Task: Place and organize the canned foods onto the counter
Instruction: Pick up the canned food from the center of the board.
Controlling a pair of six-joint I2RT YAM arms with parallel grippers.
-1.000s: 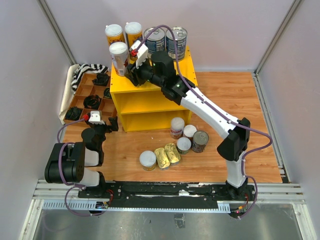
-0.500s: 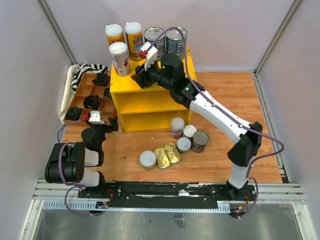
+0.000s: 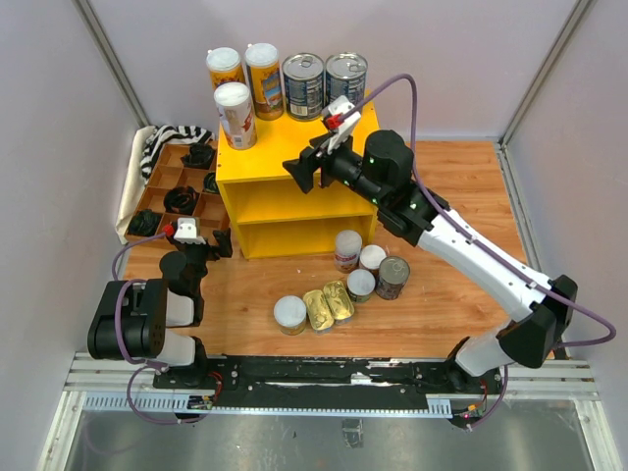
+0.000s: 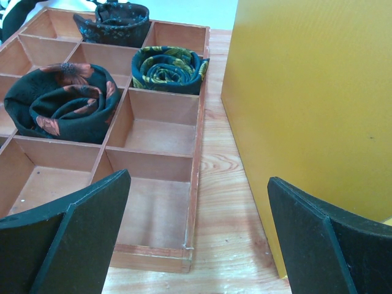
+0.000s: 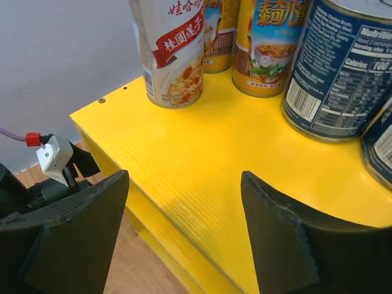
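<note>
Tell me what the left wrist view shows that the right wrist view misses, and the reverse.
Left wrist only: the divided wooden tray holding rolled dark fabrics. Right wrist only: tall cans and a dark-labelled can standing on the yellow counter; the right gripper, open, empty. Both: that counter; the left gripper, open, empty.

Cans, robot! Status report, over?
Both jaws open, empty. Five shelved cans on counter. Seven loose cans on table. Nothing in the way.
</note>
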